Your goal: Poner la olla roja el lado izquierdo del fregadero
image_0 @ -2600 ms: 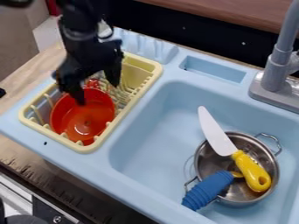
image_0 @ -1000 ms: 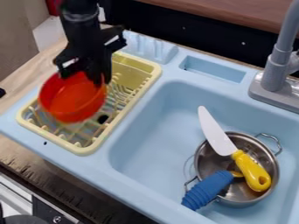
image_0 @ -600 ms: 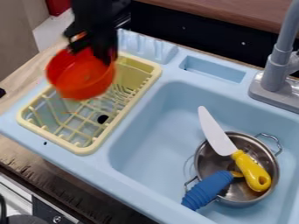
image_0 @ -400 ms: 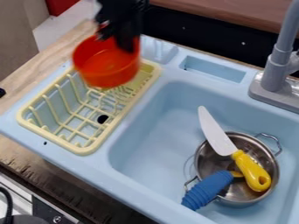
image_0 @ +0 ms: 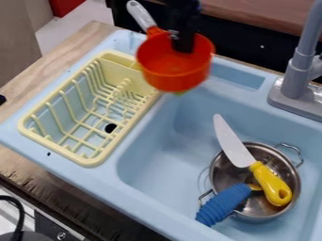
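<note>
A round, deep orange-red pot [image_0: 170, 73] with a pale grey handle [image_0: 141, 15] is hanging in midair before us, its open mouth facing up, above the back middle part of a light-blue plastic sink [image_0: 160, 148], whose rounded basin is lying open below.

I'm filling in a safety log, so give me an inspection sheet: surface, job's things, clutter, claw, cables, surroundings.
Surface: blue sink, small dark spot on its left rim.
Job's things: red pot held up near the sink's back edge, not set down.
Clutter: knife across steel pot in the basin, blue grip over its rim; rack at left.
Claw: shut on the red pot.
Cables: black one, lower left.
Surroundings: wooden counter, tap.
</note>
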Robot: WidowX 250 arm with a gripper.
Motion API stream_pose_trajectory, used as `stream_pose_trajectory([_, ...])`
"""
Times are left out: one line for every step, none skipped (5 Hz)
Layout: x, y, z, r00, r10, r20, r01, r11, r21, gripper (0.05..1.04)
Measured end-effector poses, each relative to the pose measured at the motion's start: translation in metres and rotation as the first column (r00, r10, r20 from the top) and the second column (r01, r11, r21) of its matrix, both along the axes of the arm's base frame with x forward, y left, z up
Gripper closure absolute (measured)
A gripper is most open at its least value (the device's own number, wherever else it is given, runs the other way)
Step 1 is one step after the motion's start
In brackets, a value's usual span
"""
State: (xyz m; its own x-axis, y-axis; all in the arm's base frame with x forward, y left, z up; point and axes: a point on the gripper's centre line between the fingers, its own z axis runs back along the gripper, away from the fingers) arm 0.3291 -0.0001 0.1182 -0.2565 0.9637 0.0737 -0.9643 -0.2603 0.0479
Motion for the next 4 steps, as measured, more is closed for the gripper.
stream_pose_trajectory([0.009,-0.018,-0.006,0.999,0.036,-0.005,-0.036,0.999,0.005,1.025])
stream_pose_trajectory([0.024,-0.031,-0.012,0.998,0.063,0.008,-0.063,0.998,0.019,1.026])
stream_pose_trajectory([0.035,-0.039,-0.023,0.997,0.076,0.011,-0.077,0.996,0.048,1.025])
stream_pose_trajectory([0.041,-0.044,-0.027,0.997,0.078,0.024,-0.079,0.995,0.061,1.025])
